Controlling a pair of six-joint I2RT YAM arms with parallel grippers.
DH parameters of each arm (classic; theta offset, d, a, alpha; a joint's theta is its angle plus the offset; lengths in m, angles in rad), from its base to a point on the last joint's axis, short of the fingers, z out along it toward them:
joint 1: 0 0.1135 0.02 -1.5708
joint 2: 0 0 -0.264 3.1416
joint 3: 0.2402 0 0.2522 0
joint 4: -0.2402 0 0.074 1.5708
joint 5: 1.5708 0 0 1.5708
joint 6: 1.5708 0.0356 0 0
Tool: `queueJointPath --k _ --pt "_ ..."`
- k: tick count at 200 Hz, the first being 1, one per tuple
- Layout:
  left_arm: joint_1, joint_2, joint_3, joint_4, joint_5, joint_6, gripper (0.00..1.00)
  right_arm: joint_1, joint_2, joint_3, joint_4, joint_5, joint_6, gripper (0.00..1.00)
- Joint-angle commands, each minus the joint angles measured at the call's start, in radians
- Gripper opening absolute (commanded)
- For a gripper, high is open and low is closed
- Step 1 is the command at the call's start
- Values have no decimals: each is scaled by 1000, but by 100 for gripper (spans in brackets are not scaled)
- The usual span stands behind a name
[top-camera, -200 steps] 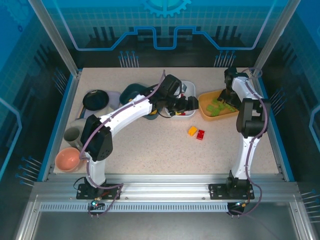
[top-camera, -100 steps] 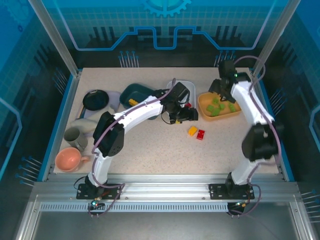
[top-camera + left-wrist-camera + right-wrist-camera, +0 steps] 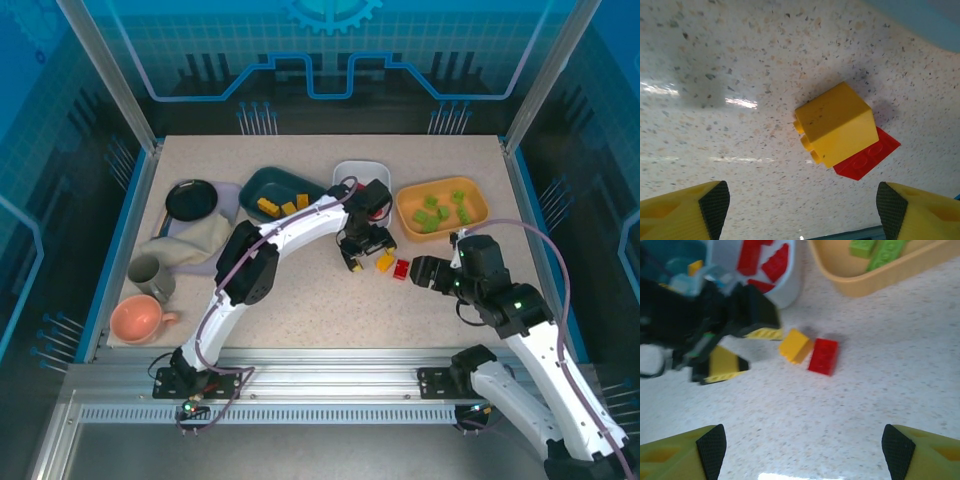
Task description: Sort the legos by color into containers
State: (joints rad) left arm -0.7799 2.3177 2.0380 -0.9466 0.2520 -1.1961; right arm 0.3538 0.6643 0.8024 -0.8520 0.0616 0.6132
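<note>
Legos [image 3: 384,262] left loose on the speckled table [image 3: 320,310] are down to two: a yellow brick [image 3: 837,125] and a red brick [image 3: 867,156]. They lie against each other, in front of the gap between the white tray [image 3: 360,163] and the orange tray [image 3: 478,200]. Green bricks [image 3: 435,212] are held in the orange tray, red pieces [image 3: 776,267] in the white one, and yellow pieces [image 3: 268,207] in the dark teal tray [image 3: 262,180]. The left gripper [image 3: 368,258], seen at the white tray a second ago, is now brought down over the loose pair. Its jaws are set apart with nothing between them, and the yellow brick lies just ahead. The right gripper [image 3: 420,273], seen over the orange tray a second ago, is now drawn back toward the near edge. It is pointed at the red brick from the right, jaws likewise apart and empty. The green bricks, partly hidden by that arm before, are now in plain sight.
</note>
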Motion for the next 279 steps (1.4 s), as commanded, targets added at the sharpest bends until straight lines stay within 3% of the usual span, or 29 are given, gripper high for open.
queueJointPath --k 1,55,100,170,221,279 --pt "-22 46 64 -29 15 -151 82 1 -21 -17 25 -124 -47 85" --pt "-30 117 136 -17 -32 -279 84 -12 -16 -14 38 -172 -73 85" --pt "-32 179 192 -28 -57 -323 73 -41 -44 -28 21 -190 -76 85" --pt "-48 221 204 -98 -56 -332 60 -98 -51 -41 18 -228 -81 85" --pt "-64 195 181 -114 -87 -297 58 -106 -33 -50 36 -241 -79 85" --pt "-65 183 209 -99 -136 -245 34 -110 -26 -49 40 -246 -76 85"
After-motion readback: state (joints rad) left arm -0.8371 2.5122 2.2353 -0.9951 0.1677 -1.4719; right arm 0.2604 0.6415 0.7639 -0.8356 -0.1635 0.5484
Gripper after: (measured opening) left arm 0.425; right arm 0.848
